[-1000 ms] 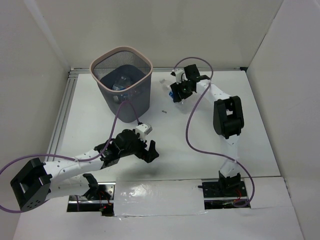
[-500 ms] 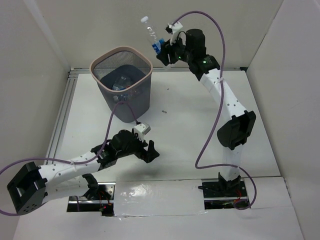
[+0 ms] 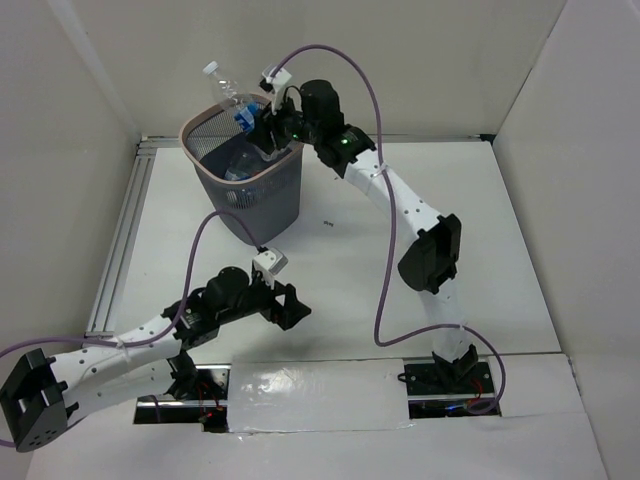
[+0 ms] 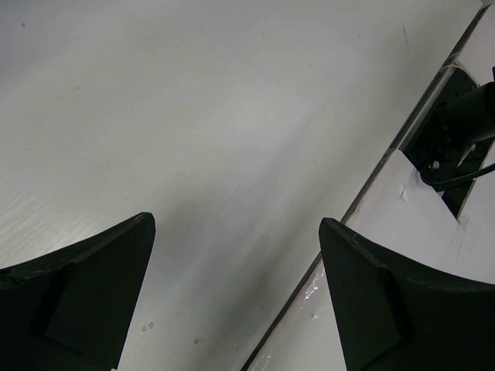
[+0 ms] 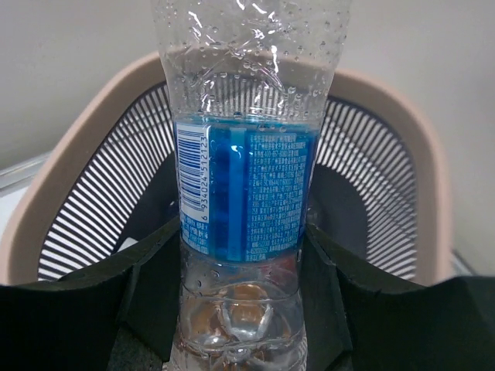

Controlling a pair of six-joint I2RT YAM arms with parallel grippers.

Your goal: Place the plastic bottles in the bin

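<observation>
My right gripper (image 3: 262, 125) is shut on a clear plastic bottle (image 3: 231, 92) with a blue label and holds it up above the right part of the bin (image 3: 290, 175), a dark wire-mesh wastebasket with a pale pinkish rim. In the right wrist view the bottle (image 5: 246, 193) stands between my fingers (image 5: 340, 286), with the bin's rim (image 5: 402, 131) behind it. At least one more bottle (image 3: 238, 166) lies inside the bin. My left gripper (image 3: 288, 305) is open and empty, low over the table near the front; its wrist view shows only bare table between the fingers (image 4: 387, 301).
White walls enclose the table on three sides. A metal rail (image 3: 125, 230) runs along the left edge. A taped strip (image 3: 320, 385) crosses the front by the arm bases. A small dark mark (image 3: 327, 224) lies on the table right of the bin.
My right arm lifted the blue-labelled bottle from the table at the back and swung it left to above the bin. My left arm drew back slightly toward the front left.
</observation>
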